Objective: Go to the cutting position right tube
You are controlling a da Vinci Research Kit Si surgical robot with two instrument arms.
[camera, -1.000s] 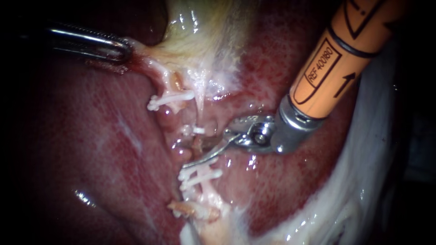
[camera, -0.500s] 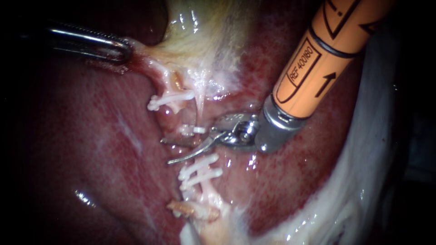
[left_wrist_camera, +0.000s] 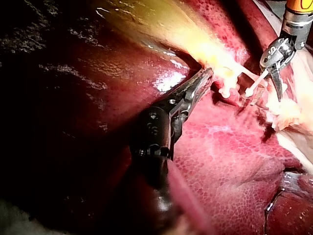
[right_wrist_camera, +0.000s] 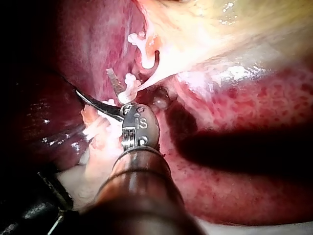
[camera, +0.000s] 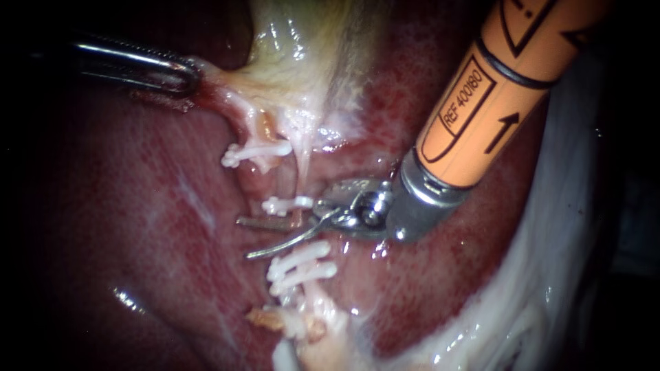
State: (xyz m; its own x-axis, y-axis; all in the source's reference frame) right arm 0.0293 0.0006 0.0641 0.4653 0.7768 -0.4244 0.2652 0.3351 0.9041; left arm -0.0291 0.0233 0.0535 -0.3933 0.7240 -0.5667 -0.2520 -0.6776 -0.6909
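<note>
My right instrument (camera: pixel 243 238) comes in on an orange shaft from the upper right. Its two thin blades stand open across the pale right tube (camera: pixel 300 180). They sit between the single white clip (camera: pixel 287 204) and the pair of clips (camera: pixel 301 266) lower down. In the right wrist view the open blades (right_wrist_camera: pixel 100 88) lie beside a clip (right_wrist_camera: pixel 129 84). My left instrument (camera: pixel 184 78) is shut on the gallbladder (camera: pixel 295 62) edge and holds it taut. The same grip on the yellow tissue shows in the left wrist view (left_wrist_camera: pixel 204 77).
Another clip (camera: pixel 256 152) sits on the left tube. Dark red liver (camera: pixel 137 227) surrounds the site. White fatty tissue (camera: pixel 543 295) lies along the right edge. A cut stump with clips (camera: pixel 302 323) lies below.
My right instrument has slid to the left, so its open blades now reach past the tube between the clips. My left instrument has not moved.
</note>
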